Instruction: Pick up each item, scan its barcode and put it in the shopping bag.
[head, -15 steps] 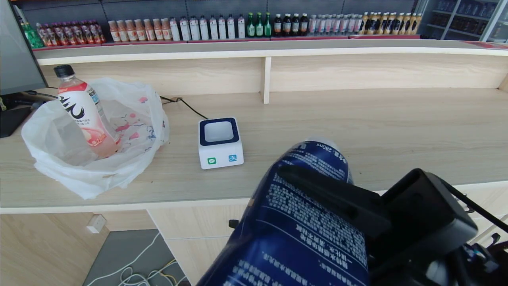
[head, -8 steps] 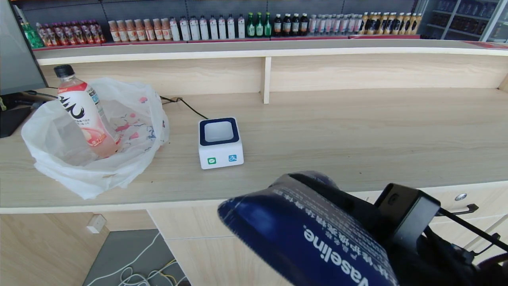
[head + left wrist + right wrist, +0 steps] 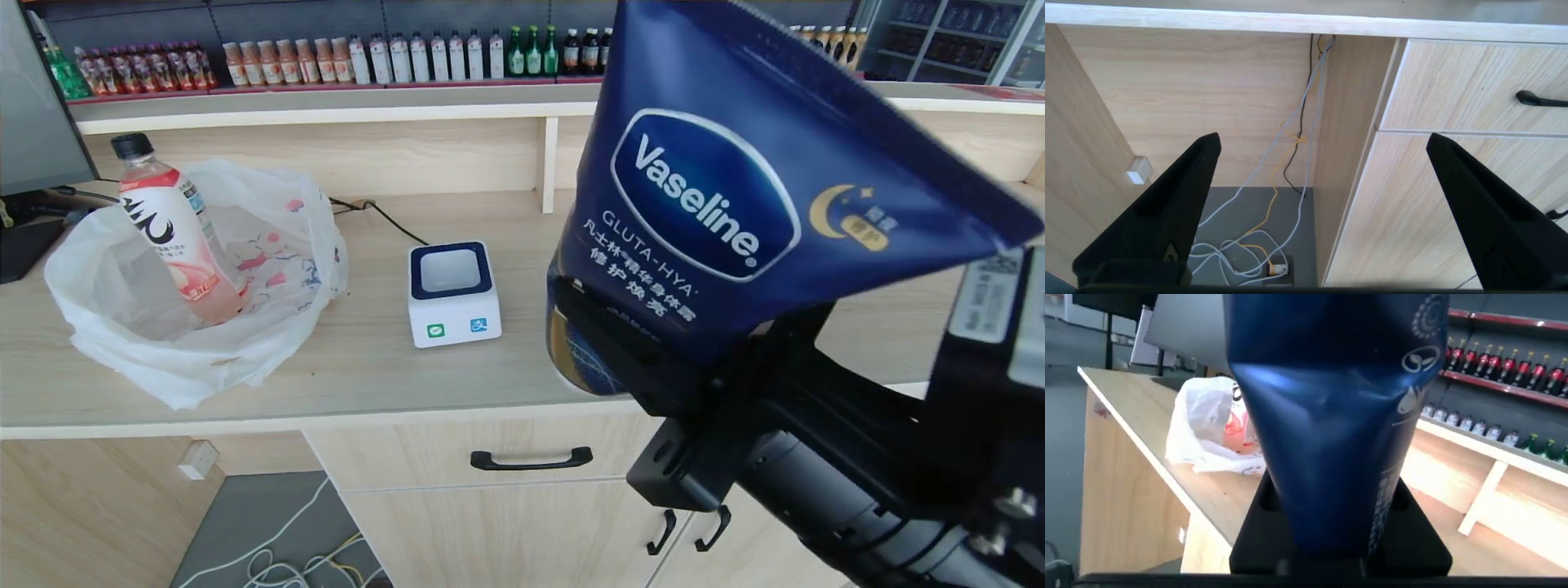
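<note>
My right gripper (image 3: 645,359) is shut on a dark blue lotion tube (image 3: 735,188), held up close in the head view with its cap end down and its flat crimped end up, to the right of the white scanner (image 3: 453,292). In the right wrist view the tube (image 3: 1331,408) stands between the black fingers (image 3: 1266,508). A white plastic shopping bag (image 3: 269,245) lies at the counter's left with a pink drink bottle (image 3: 175,233) leaning inside it. My left gripper (image 3: 1319,212) hangs open in front of the counter, facing cabinet fronts and floor cables.
The wooden counter (image 3: 735,278) has a raised back ledge with a divider (image 3: 545,163). A monitor (image 3: 37,106) stands at the far left. Drawers with black handles (image 3: 531,459) sit under the counter. Shelves of bottles (image 3: 457,53) line the back wall.
My right arm has swung the lotion tube upward and turned it over, from low in front of the counter edge to high with its front label facing the head camera.
</note>
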You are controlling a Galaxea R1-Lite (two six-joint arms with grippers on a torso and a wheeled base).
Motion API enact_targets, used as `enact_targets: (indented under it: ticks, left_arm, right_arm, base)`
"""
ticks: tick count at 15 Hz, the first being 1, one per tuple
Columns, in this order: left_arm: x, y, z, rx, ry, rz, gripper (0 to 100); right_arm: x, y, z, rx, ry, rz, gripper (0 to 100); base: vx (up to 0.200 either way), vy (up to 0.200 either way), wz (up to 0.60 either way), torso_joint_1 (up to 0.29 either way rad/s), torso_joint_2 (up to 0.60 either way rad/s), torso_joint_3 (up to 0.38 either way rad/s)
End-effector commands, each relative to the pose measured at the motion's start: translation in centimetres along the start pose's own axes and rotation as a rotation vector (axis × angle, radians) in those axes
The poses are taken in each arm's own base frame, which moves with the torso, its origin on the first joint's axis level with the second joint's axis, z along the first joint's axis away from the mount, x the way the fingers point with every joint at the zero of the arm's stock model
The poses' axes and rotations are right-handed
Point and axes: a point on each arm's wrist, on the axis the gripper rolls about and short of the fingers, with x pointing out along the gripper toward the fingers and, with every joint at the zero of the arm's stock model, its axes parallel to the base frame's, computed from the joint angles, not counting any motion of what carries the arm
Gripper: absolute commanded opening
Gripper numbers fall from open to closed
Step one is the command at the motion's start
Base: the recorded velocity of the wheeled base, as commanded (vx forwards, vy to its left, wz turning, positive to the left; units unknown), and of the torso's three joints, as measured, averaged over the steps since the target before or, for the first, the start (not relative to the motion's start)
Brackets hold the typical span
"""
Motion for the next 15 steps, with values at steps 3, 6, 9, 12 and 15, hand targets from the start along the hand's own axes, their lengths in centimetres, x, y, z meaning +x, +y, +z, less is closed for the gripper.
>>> enact_targets:
  ticks: [3, 6, 9, 12, 15]
  left_arm:
    - [0.0, 0.0, 0.0, 0.0, -0.001, 0.0, 100]
    - [0.0, 0.0, 0.0, 0.0, -0.001, 0.0, 100]
    - [0.0, 0.0, 0.0, 0.0, -0.001, -0.001, 100]
    - [0.0, 0.0, 0.0, 0.0, -0.001, 0.0, 100]
    - [0.0, 0.0, 0.0, 0.003, -0.001, -0.001, 100]
  right_arm:
    - [1.5, -2.2, -3.2, 0.159, 0.071, -0.115, 0]
    - [1.4, -5.0, -3.8, 0.292, 0.073, -0.26, 0]
    - [1.0, -7.5, -4.4, 0.305, 0.069, -0.344, 0]
    - [0.4, -8.3, -4.0, 0.309, 0.06, -0.375, 0]
    - [-0.1, -9.0, -3.5, 0.318, 0.047, -0.419, 0]
  base:
    - [0.0, 0.0, 0.0, 0.0, 0.0, 0.0]
    - [0.0, 0.0, 0.0, 0.0, 0.0, 0.0]
    - [0.0, 0.0, 0.0, 0.0, 0.0, 0.0]
    - [0.0, 0.0, 0.0, 0.0, 0.0, 0.0]
    - [0.0, 0.0, 0.0, 0.0, 0.0, 0.0]
